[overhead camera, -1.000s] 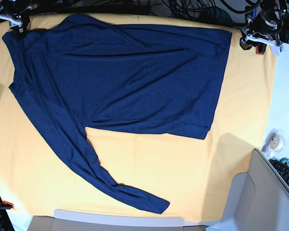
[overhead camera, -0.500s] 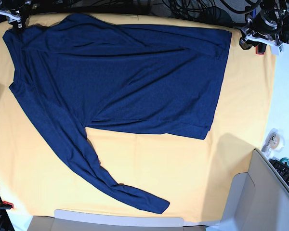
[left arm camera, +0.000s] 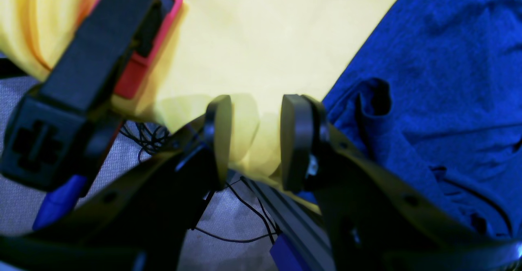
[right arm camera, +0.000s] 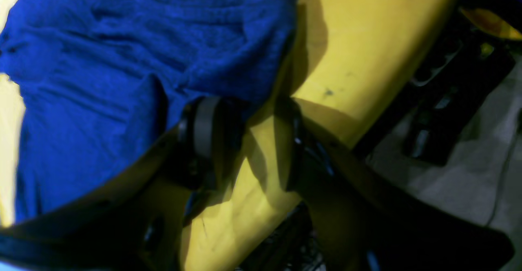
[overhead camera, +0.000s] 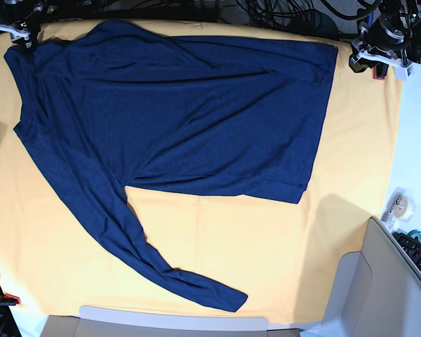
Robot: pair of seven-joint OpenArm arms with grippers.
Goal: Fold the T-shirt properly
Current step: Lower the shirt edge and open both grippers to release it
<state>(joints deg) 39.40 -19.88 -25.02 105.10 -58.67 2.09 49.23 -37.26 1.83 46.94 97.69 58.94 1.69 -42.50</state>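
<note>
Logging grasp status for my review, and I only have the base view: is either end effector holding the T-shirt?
Observer: No. The left end effector stands open over bare yellow table cloth. The T-shirt lies beside it.
Operator: And the right one?
Observer: The right end effector is open too, with yellow cloth showing in the gap. The shirt's edge lies right by it, and contact is unclear.
Operator: Anything else near the left one?
Observer: A red-and-black clamp sits on the cloth's edge.
</note>
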